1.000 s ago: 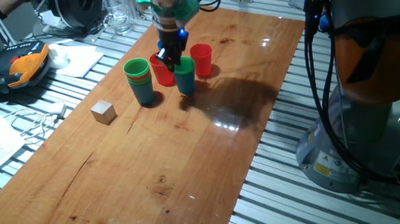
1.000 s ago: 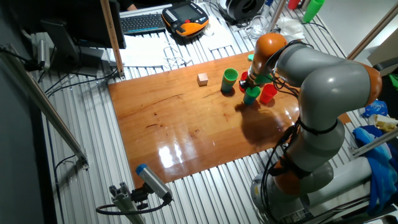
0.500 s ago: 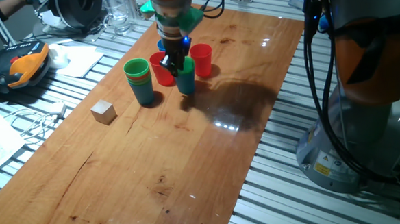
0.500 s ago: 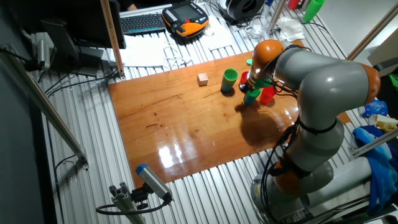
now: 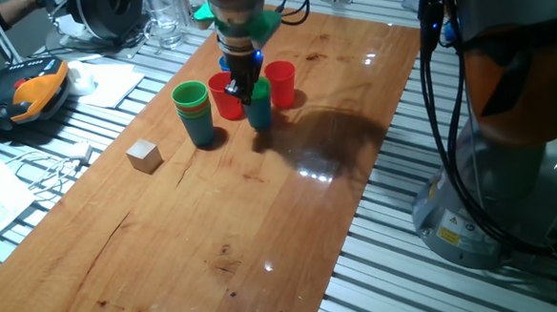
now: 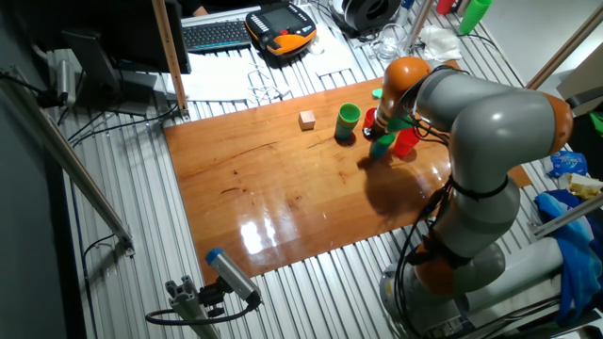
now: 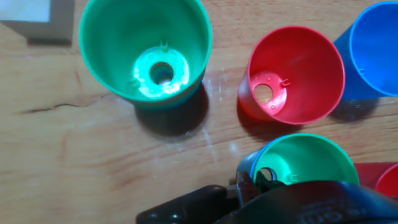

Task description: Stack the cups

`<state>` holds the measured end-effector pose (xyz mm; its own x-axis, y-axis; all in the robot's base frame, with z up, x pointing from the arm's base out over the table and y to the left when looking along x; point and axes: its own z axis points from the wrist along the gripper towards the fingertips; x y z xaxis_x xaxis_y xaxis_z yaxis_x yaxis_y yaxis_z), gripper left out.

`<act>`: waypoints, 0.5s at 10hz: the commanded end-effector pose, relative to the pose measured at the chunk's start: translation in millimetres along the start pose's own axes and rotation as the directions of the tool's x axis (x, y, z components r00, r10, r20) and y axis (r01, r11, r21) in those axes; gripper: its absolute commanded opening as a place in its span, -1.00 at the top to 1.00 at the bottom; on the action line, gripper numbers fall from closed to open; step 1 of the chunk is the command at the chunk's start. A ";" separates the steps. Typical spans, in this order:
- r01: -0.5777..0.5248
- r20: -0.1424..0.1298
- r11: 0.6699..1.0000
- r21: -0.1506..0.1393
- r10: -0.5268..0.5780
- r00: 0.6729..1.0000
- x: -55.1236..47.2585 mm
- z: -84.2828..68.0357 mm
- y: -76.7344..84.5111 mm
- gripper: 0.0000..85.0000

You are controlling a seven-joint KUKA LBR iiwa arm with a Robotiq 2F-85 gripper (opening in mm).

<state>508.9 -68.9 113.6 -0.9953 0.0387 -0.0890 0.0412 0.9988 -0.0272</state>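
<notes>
Claw (image 5: pixel 252 84) grips rim of green cup (image 5: pixel 258 104) nested in blue one, mid surface (image 5: pixel 262 214), btwn red cup (image 5: pixel 226 96) and another red cup (image 5: pixel 280 83). Green-topped stack (image 5: pixel 194 112) just beside.

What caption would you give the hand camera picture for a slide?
Looking down the gripper at a green cup, with a green-topped stack, a red cup and a blue cup on the wooden table.
</notes>
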 end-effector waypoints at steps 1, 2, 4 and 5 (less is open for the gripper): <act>-0.007 -0.016 0.999 -0.035 0.007 1.000 -2.2 -7.5 0.5 1.00; -0.007 -0.029 0.999 -0.036 0.006 1.000 -5.4 -20.8 1.3 1.00; 0.009 -0.049 1.000 -0.009 -0.009 0.999 -5.5 -49.7 0.3 1.00; 0.023 -0.055 1.000 0.001 -0.023 0.998 -4.0 -58.4 -3.6 1.00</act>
<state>507.3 -72.2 164.4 -0.9994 0.0126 -0.0309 0.0135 0.9994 -0.0305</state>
